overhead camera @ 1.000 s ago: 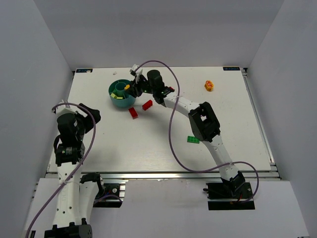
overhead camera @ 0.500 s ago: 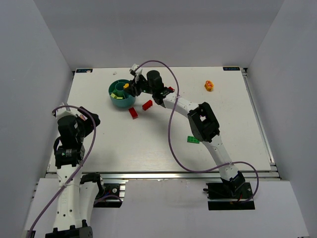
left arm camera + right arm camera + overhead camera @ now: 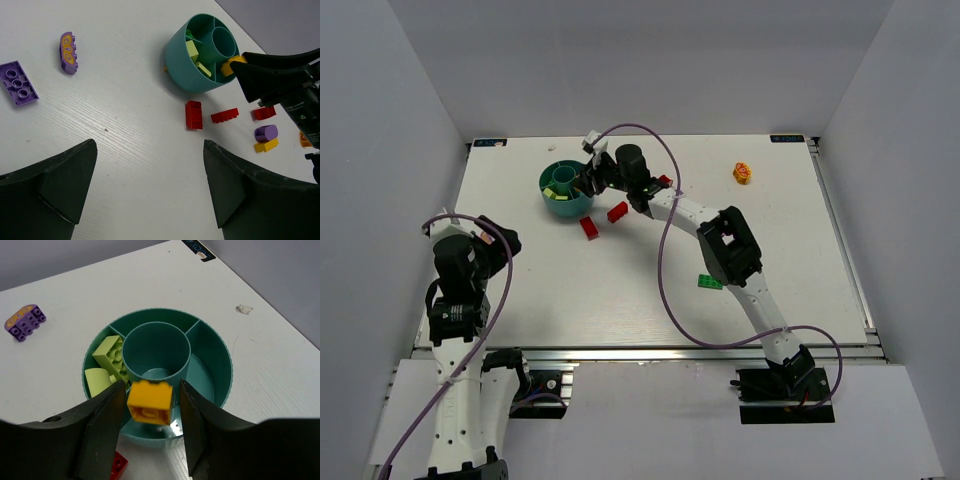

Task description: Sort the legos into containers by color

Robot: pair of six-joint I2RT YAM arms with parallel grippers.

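The round teal cup stands at the back left of the table, seen from above in the right wrist view. My right gripper hovers over its near compartment. A yellow brick hangs blurred between the fingers, with a gap on either side. Two light green bricks lie in the cup's left compartment. My left gripper is open and holds nothing, high over bare table at the left. Two red bricks lie just in front of the cup.
A flat green plate lies beside the right arm's elbow. An orange brick sits far right at the back. Two purple pieces lie left of the cup. A purple cylinder on a yellow piece and a third red brick lie under the right arm.
My right jaws have widened and the yellow brick has come loose between them over the cup. The left arm has drawn back slightly toward the near edge.
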